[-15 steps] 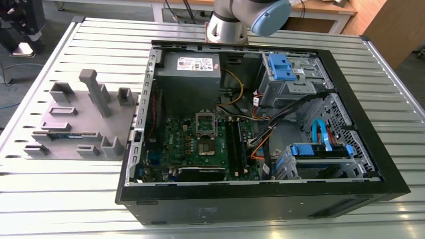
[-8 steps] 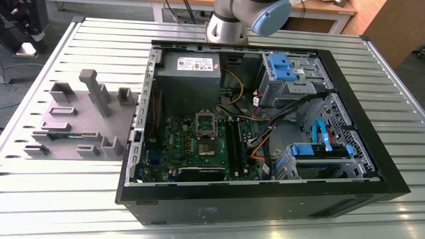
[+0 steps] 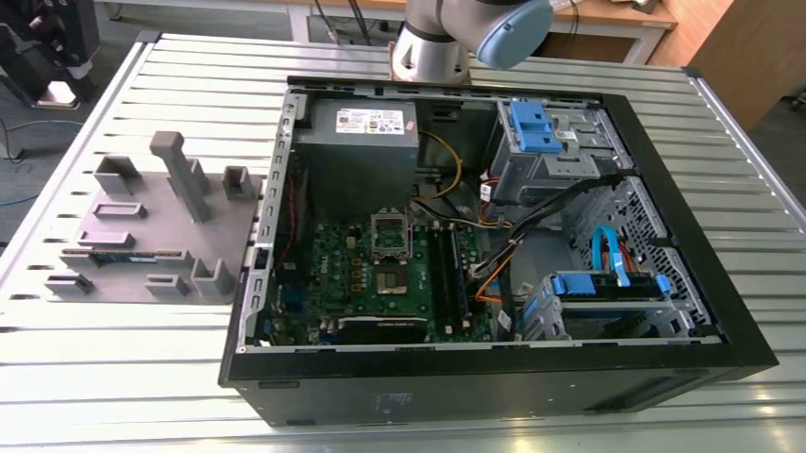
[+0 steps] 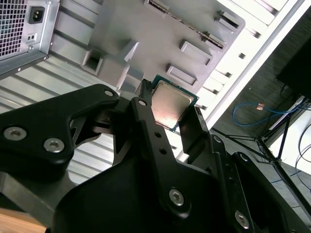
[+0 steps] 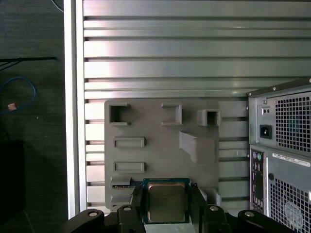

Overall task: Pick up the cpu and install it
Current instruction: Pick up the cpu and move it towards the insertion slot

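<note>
The cpu [image 5: 166, 201] is topped in shiny silver-grey and edged in green. The gripper [image 4: 170, 110] is coloured black. The tray [image 3: 139, 236] is made plain grey. The table [image 5: 194, 48] is striped with silver lines. The board [image 3: 330, 269] is coloured green.

the cpu [image 4: 170, 103], a small square silver-topped chip with a green rim, sits clamped in the end effector [image 4: 171, 108].

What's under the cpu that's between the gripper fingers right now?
Below the cpu, clamped in the gripper, lies the grey moulded tray on the slatted table. The chip covers the stretch of tray directly beneath it.
</note>
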### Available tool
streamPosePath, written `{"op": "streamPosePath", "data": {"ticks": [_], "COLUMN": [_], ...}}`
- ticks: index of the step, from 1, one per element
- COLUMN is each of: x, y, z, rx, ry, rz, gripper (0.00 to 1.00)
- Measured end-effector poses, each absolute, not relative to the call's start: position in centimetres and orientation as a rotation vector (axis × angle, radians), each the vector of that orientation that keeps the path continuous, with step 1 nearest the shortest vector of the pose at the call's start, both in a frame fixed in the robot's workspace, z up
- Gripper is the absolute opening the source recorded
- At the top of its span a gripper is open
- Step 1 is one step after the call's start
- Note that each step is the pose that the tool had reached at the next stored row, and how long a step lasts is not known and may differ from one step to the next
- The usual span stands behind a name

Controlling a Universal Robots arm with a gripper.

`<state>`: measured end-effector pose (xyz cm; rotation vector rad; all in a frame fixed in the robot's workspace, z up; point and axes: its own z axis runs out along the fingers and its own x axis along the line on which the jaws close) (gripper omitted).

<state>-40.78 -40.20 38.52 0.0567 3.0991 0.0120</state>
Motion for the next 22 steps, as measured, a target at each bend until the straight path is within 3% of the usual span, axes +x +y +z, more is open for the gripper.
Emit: {"op": "streamPosePath", "data": {"ticks": [22], "x": [-39.3], "y": [-40.2], "z": [38.5], "rx": [0.057], "ry": [3.099], "rz": [0.012], "gripper": [0.47]}}
